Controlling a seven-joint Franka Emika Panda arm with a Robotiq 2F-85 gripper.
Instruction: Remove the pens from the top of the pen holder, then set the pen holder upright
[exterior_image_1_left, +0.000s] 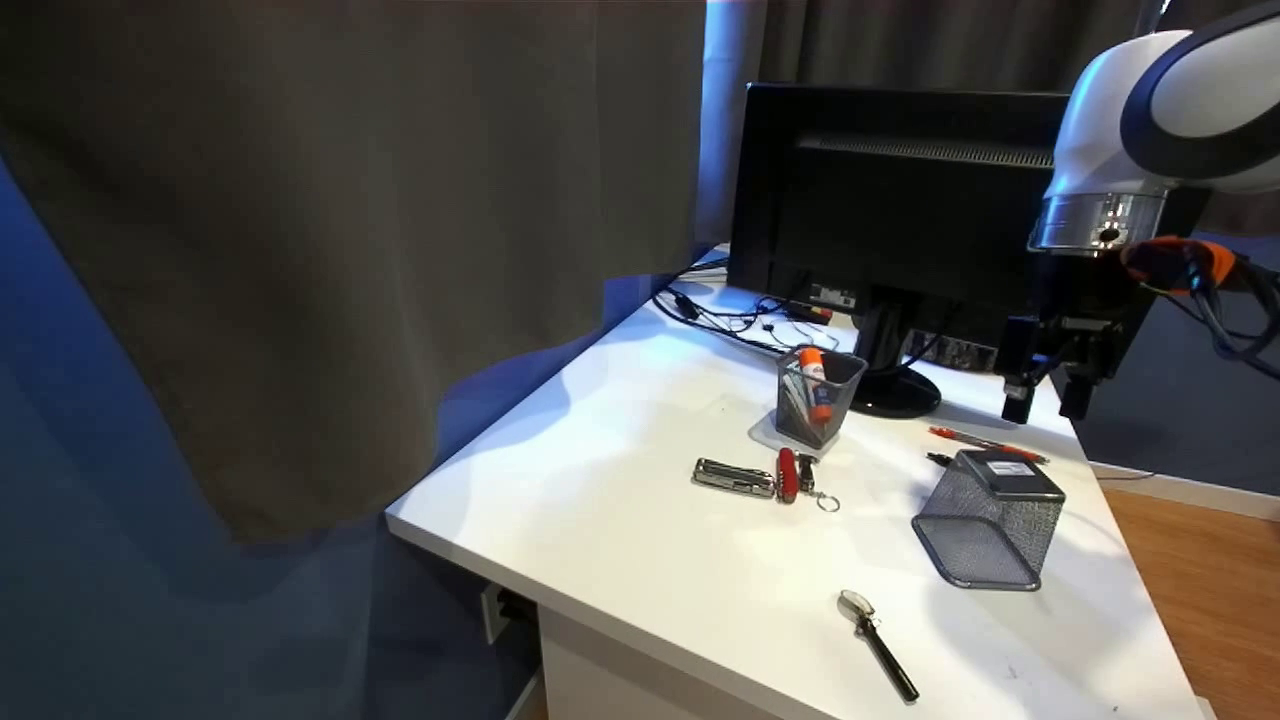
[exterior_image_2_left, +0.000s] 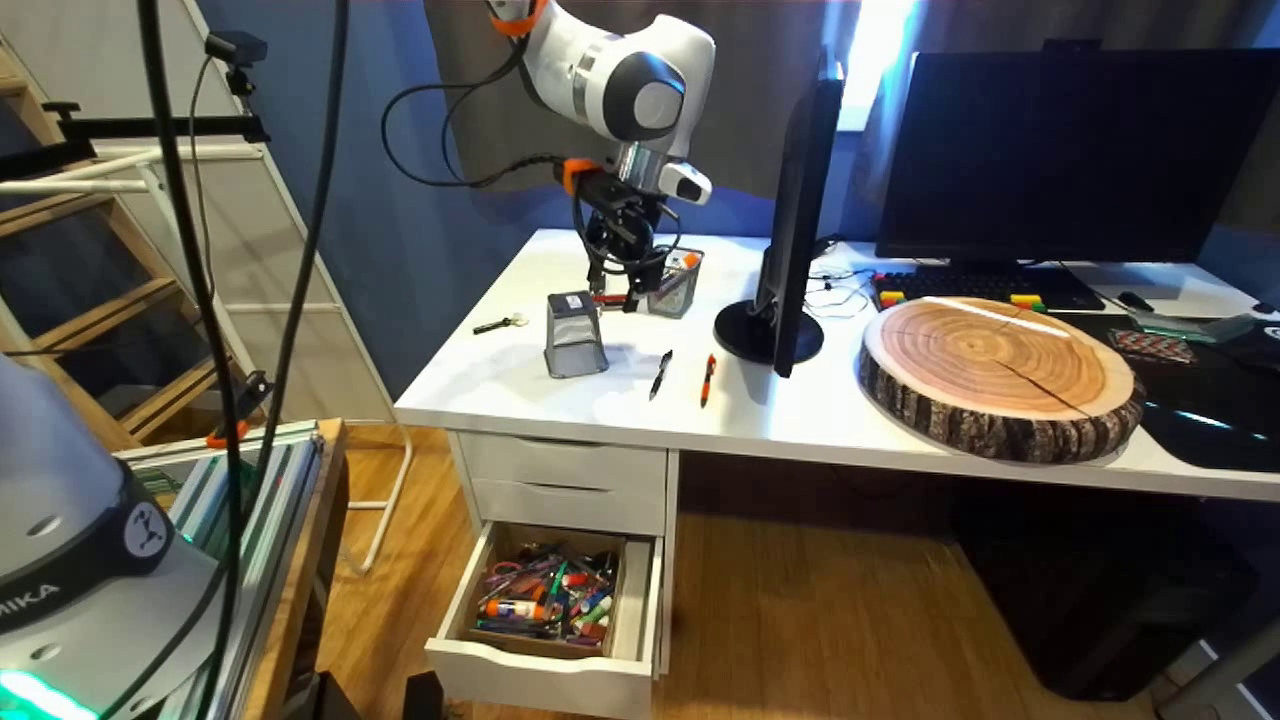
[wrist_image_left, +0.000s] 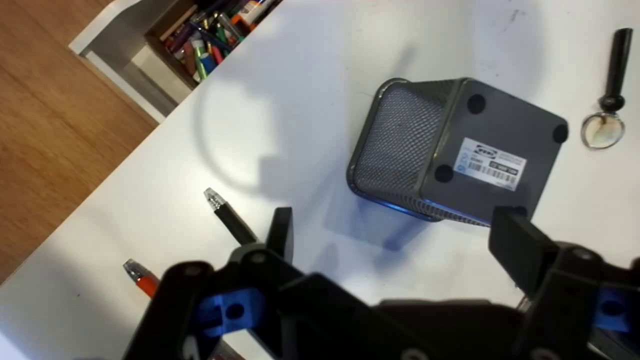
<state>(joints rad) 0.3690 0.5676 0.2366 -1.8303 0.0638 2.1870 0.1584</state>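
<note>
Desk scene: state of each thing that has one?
Gripper: open, holding nothing
Pen holder: upside down, base up
Black pen: flat, off holder
Red pen: flat, off holder
Mesh cup: upright, glue stick inside
Lowest drawer: pulled open
Upper drawers: shut
Magnifying glass: lying flat
Camera-facing monitor: screen dark

Looks like an office to me, though whether in a home or a workplace I can't tell. On the white tabletop (exterior_image_2_left: 475, 385) stand two monitors (exterior_image_2_left: 1075, 150), with a keyboard (exterior_image_2_left: 990, 287), a mesh pen holder (wrist_image_left: 457, 152) and a couple of pens (exterior_image_2_left: 708, 381). Under the tabletop a drawer (exterior_image_2_left: 545, 682) is pulled out, crammed with stationery (exterior_image_2_left: 550, 592), above a wooden floor (exterior_image_2_left: 800, 600). Dark curtains (exterior_image_2_left: 745, 125) and a blue wall (exterior_image_2_left: 420, 280) are behind the tabletop. The robot arm (exterior_image_2_left: 640, 85) poised over it lends a touch of lab.
</note>
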